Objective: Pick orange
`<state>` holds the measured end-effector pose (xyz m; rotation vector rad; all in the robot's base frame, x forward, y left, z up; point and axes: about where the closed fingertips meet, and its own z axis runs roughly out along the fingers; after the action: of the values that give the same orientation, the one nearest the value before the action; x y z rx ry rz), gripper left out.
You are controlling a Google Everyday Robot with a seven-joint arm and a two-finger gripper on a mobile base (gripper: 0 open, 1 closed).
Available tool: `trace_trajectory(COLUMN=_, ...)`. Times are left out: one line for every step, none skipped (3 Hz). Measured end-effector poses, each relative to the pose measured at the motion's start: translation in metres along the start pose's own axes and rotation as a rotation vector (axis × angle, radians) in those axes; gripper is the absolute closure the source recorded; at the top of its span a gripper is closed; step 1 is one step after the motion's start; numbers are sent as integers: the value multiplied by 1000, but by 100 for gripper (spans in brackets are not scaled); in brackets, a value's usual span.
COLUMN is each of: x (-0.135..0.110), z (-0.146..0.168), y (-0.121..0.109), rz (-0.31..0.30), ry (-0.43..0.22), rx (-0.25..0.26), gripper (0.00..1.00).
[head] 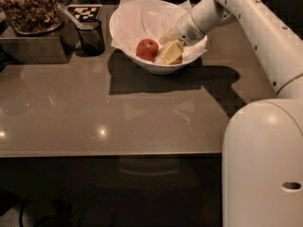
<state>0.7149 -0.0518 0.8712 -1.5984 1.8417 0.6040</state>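
**Labels:** 1 black-and-white checker tag at rear; no letters can be read.
**Surface:** glossy grey-brown counter w/ lamp glints; room beyond is dark.
**Left rear:** 1 dark cup beside 1 tray of brown snacks.
**Centre rear:** 1 white paper-lined bowl w/ 1 red apple.
**Gripper**: inside the bowl, just right of the apple; it stands partly open.
**Orange**: in the bowl, mostly hidden under the gripper; only a tan patch is seen.

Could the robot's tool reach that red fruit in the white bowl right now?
Probably yes: the tool sits inside the bowl, right beside the red fruit, with nothing visible between them.
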Motion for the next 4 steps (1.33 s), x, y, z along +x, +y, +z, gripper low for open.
trace_trajectory(x=4, z=2, y=2, rz=1, ry=7, rx=-8, gripper=25)
trace_trajectory(x=9, z=6, y=5, rz=-1, ry=21, rx=-22, gripper=25)
trace_trajectory(x=11, z=7, y=6, rz=-6, ry=34, rx=-27, gripper=26)
trace_trajectory(x=13, z=7, y=7, rz=-11, ry=45, rx=-29, gripper=40)
